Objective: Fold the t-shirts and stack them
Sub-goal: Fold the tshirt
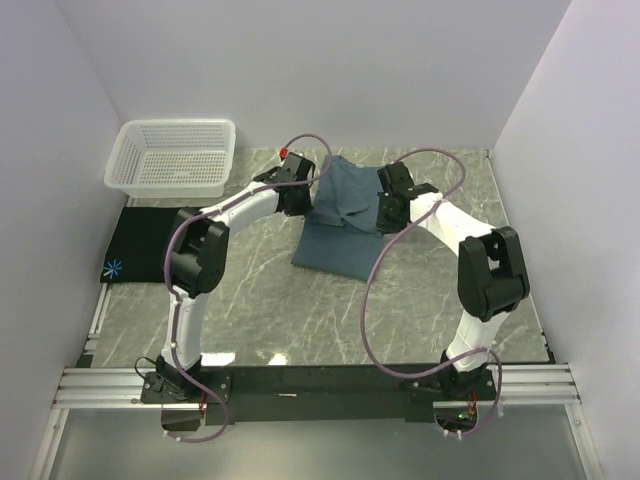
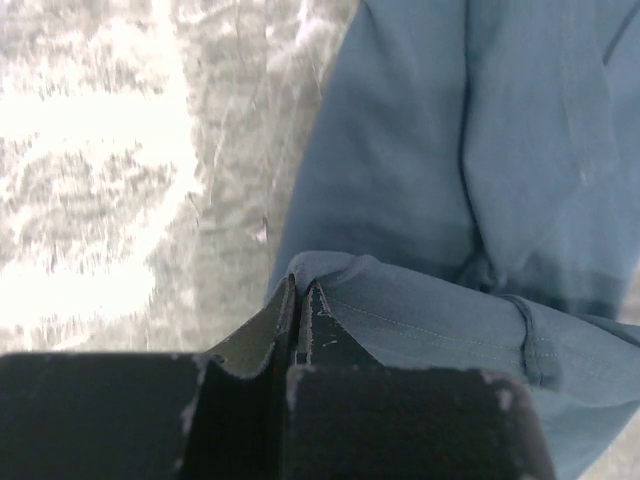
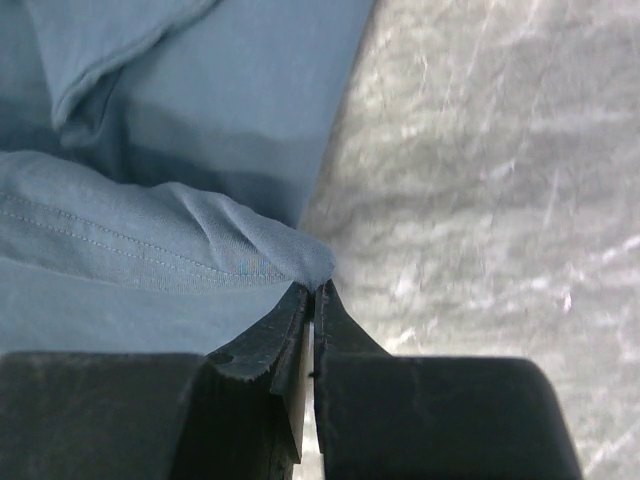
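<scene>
The slate-blue t-shirt (image 1: 340,225) lies partly folded at the middle back of the marble table. My left gripper (image 1: 297,195) is shut on its left edge, and a hem corner (image 2: 320,268) bunches at the closed tips. My right gripper (image 1: 385,212) is shut on the shirt's right edge, with a pinched fold of blue cloth (image 3: 300,255) at its tips. Between the two grippers the cloth is lifted and creased. The black t-shirt (image 1: 138,245) with a light-blue starburst (image 1: 113,268) lies folded flat at the table's left edge.
A white lattice basket (image 1: 172,158) stands at the back left corner, behind the black shirt. Grey walls close in the table on the left, back and right. Purple cables loop off both arms above the table.
</scene>
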